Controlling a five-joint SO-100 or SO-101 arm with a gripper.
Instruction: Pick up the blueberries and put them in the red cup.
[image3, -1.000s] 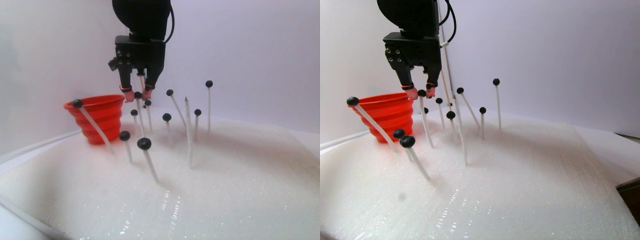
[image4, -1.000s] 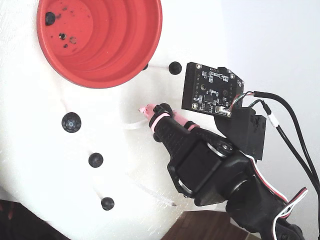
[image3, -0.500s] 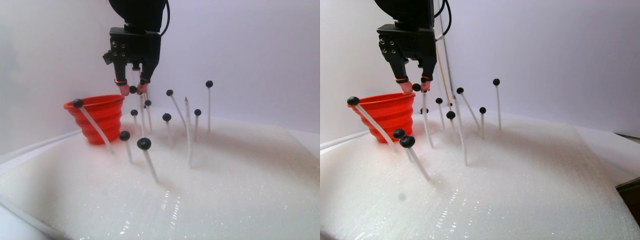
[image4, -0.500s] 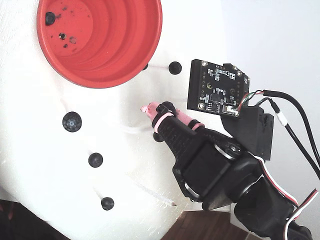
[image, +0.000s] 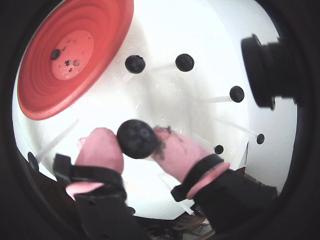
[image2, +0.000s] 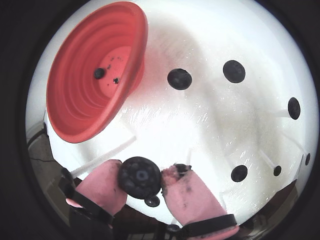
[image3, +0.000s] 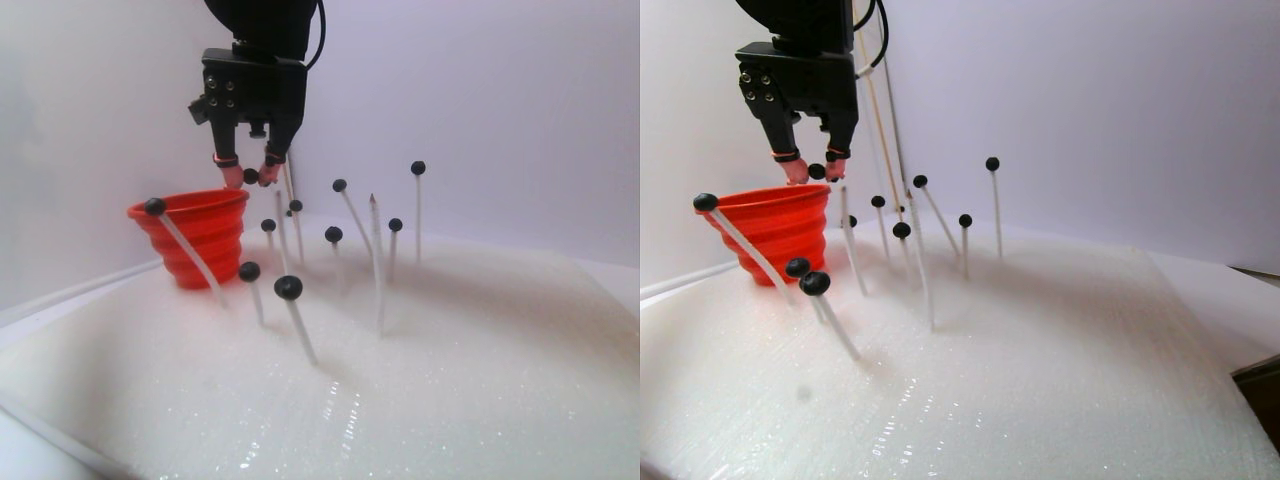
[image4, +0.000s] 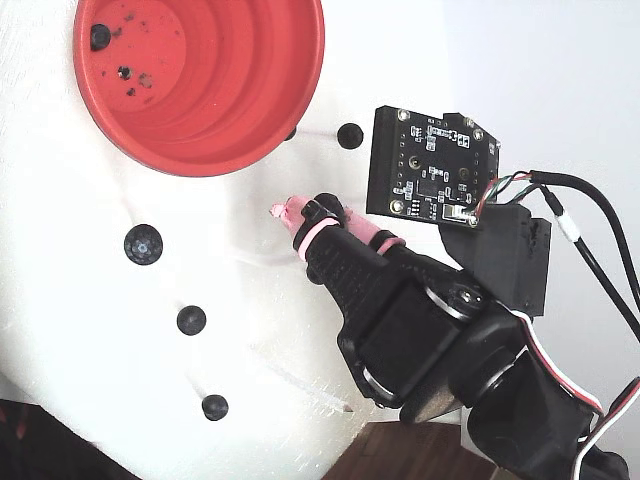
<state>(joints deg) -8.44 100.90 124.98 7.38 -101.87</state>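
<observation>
My gripper (image: 137, 141) is shut on one blueberry (image: 137, 138), pinched between its pink-taped fingertips; the other wrist view shows the same berry (image2: 139, 176) in the gripper (image2: 141, 180). In the stereo pair view the gripper (image3: 250, 178) hangs just above and right of the red cup (image3: 195, 235)'s rim. The fixed view shows the fingertips (image4: 285, 211) short of the red cup (image4: 215, 150), and the held berry is hidden there. One blueberry (image4: 100, 36) lies inside the cup. Several more blueberries (image3: 288, 287) sit on thin white sticks in the foam.
The white foam board (image3: 450, 380) covers the table, with a white wall behind. Berry-tipped sticks (image3: 333, 234) crowd the space right of the cup, and one bare pointed stick (image3: 372, 205) stands among them. A camera board (image4: 430, 165) juts from the wrist.
The gripper has risen and moved left toward the cup, carrying the blueberry clear of its stick. The other berries and the cup have not moved.
</observation>
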